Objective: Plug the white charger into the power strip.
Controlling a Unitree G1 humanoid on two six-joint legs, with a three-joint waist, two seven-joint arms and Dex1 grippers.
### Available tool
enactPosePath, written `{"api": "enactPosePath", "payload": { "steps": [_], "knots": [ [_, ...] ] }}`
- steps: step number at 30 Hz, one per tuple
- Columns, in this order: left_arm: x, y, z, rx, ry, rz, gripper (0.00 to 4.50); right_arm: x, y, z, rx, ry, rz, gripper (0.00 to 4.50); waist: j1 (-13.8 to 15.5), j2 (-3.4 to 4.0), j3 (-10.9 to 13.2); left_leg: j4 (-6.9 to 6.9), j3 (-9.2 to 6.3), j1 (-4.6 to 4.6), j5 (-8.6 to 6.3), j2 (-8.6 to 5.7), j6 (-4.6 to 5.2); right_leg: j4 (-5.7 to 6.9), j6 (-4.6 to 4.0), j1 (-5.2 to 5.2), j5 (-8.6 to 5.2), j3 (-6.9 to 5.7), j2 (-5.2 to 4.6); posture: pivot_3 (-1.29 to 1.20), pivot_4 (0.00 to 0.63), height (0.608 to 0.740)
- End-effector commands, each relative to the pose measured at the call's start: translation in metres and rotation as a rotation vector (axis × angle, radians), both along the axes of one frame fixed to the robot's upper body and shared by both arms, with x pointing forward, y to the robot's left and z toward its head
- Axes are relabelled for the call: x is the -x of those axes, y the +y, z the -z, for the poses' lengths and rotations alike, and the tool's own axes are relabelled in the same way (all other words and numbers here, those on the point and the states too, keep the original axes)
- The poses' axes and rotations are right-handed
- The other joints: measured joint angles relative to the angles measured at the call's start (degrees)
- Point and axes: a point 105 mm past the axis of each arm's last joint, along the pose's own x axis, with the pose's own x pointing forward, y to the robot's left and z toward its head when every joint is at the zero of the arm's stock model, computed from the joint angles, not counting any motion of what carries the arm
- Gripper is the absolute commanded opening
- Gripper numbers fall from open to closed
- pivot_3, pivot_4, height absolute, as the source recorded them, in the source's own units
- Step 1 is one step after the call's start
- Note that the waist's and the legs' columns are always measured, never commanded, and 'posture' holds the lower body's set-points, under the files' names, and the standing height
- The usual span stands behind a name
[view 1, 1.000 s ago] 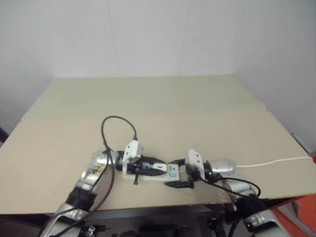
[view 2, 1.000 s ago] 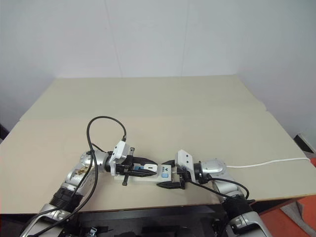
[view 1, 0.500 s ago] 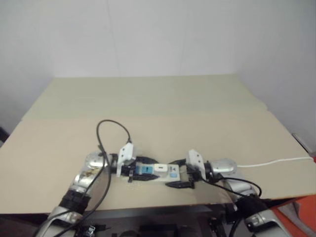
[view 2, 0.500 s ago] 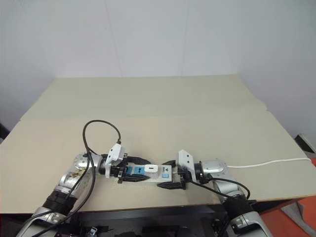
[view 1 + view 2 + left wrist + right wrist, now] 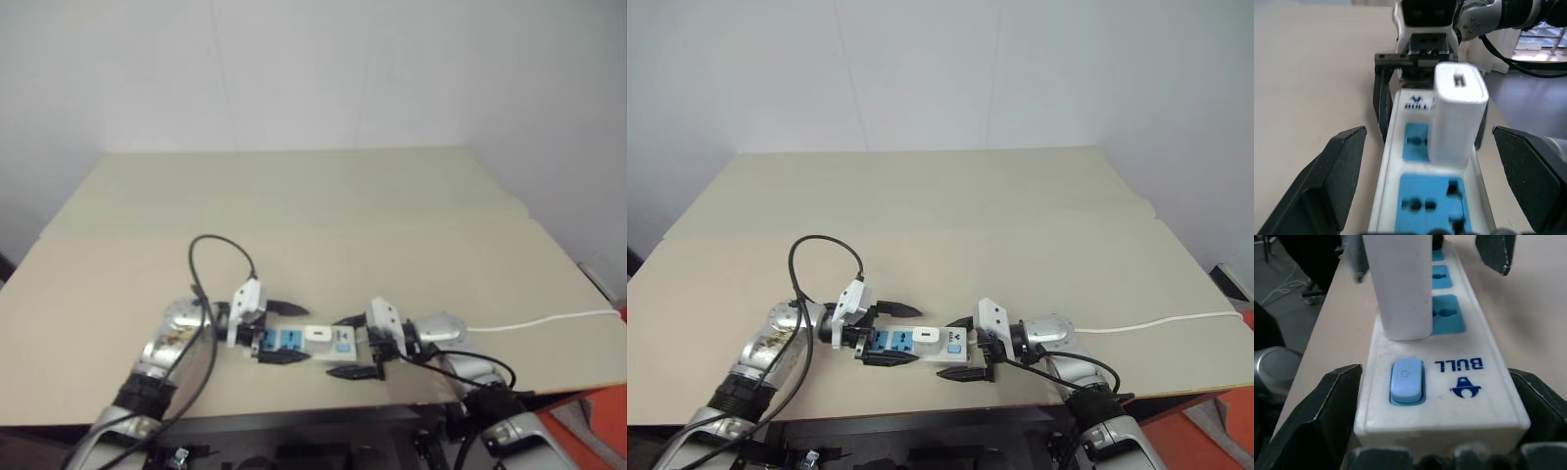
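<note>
The white charger (image 5: 1458,117) is seen standing upright in the power strip (image 5: 1435,196), seated in the socket nearest the switch end, a small slot visible in its top face. Two blue socket faces are left bare beside it, and a pale blue switch (image 5: 1406,380) sits by the printed blue logo. The strip is laid flat near the front edge of the beige table (image 5: 950,206), its thin white cord (image 5: 1166,320) trailing off to the right. The left gripper (image 5: 889,334) is spread wide at one end of the strip, nothing grasped; the right gripper (image 5: 963,348) is likewise released, its fingers flanking the switch end. A plain white wall (image 5: 940,69) is seen behind.
</note>
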Motion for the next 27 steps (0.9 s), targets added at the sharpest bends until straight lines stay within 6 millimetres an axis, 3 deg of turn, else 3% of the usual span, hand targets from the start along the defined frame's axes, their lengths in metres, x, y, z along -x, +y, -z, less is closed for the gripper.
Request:
{"api": "enactPosePath", "payload": {
  "steps": [1,7,12,16,27],
  "knots": [
    [-0.007,0.016,-0.020,-0.008,-0.043,-0.025,4.50,-0.005,-0.001,-0.010,-0.015,-0.050,-0.013,4.47,0.10,-0.08,0.09,0.00,0.00,-0.06,0.00,0.00,0.00,0.00,0.00,-0.07,0.00,-0.01,0.00,0.00,0.150,0.740],
    [-0.011,0.036,-0.040,-0.085,-0.088,0.011,4.50,-0.010,-0.022,-0.030,-0.013,-0.126,0.031,4.47,0.83,-0.12,0.21,0.20,-0.02,-0.96,0.01,-0.06,-0.01,0.11,-0.03,-0.84,0.03,-0.08,-0.10,0.00,0.150,0.740],
    [-0.018,0.060,-0.045,-0.241,-0.159,0.005,4.50,-0.006,-0.047,-0.052,-0.013,-0.171,0.090,4.47,1.63,-0.11,0.36,0.22,-0.02,-1.08,0.01,-0.09,-0.01,0.05,-0.03,-0.90,0.02,-0.14,-0.13,0.00,0.150,0.740],
    [-0.022,0.080,-0.058,-0.246,-0.154,-0.040,4.50,-0.002,-0.067,-0.065,0.001,-0.198,0.142,4.47,1.82,-0.16,0.45,0.23,-0.01,-1.11,0.01,-0.09,-0.01,0.04,-0.02,-0.90,0.02,-0.19,-0.13,0.00,0.150,0.740],
    [0.001,0.145,-0.087,-0.296,-0.191,-0.240,4.50,0.009,-0.120,-0.088,0.040,-0.221,0.305,4.47,1.73,-0.16,0.62,0.24,0.02,-1.14,0.00,-0.05,0.00,0.06,-0.01,-0.94,0.01,-0.19,-0.15,0.00,0.150,0.740]
  ]
}}
